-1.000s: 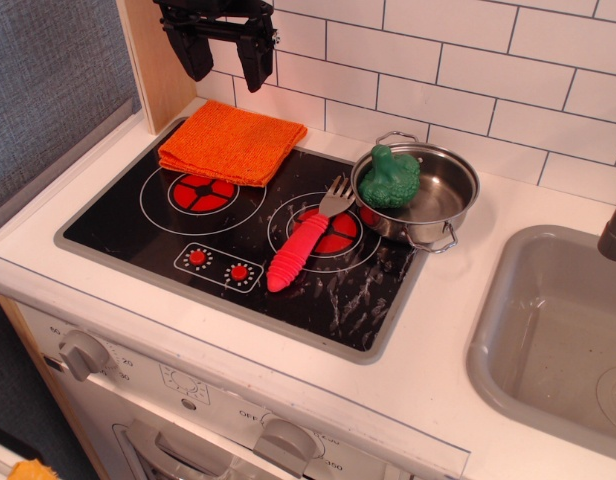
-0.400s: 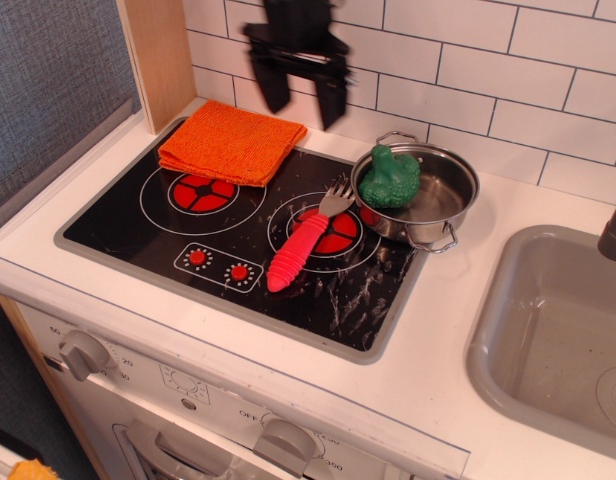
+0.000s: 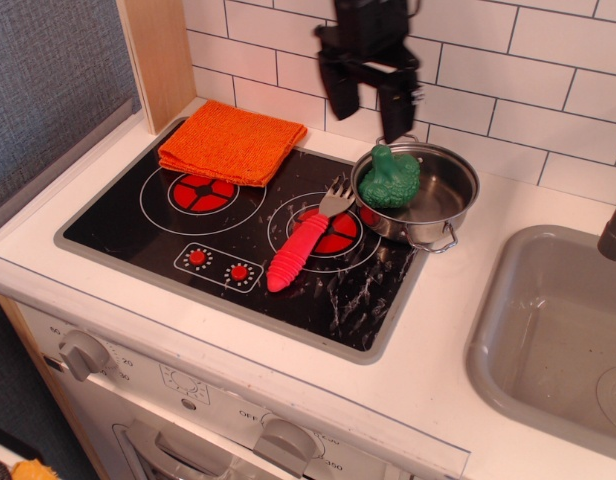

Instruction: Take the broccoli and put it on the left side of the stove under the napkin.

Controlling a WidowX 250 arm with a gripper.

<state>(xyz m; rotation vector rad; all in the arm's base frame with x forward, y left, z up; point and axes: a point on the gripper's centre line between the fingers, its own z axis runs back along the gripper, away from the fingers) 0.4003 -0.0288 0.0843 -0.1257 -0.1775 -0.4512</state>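
The broccoli (image 3: 389,178) sits inside a small steel pot (image 3: 440,205), leaning against the pot's left wall with its stem up. The pot rests on the back right corner of the stove (image 3: 138,230), partly over the right burner, near the bench's (image 3: 428,390) back edge. The end effector (image 3: 368,98) hangs in the air just above and slightly behind the broccoli, a little to its left, not touching it or the pot. Its two dark fingers (image 3: 397,105) point downward and stand apart with tiled wall visible between them, so it is spread open and holds nothing. The arm comes down from the top of the frame in front of the white tiled wall, roughly vertical.

The napkin (image 3: 230,140) lies folded at the back left corner of the stove, overlapping the top of the left burner. A fork with a red ribbed handle (image 3: 304,245) lies diagonally across the right burner, its grey tines close to the pot's left side. A grey sink (image 3: 548,330) occupies the bench's right side.
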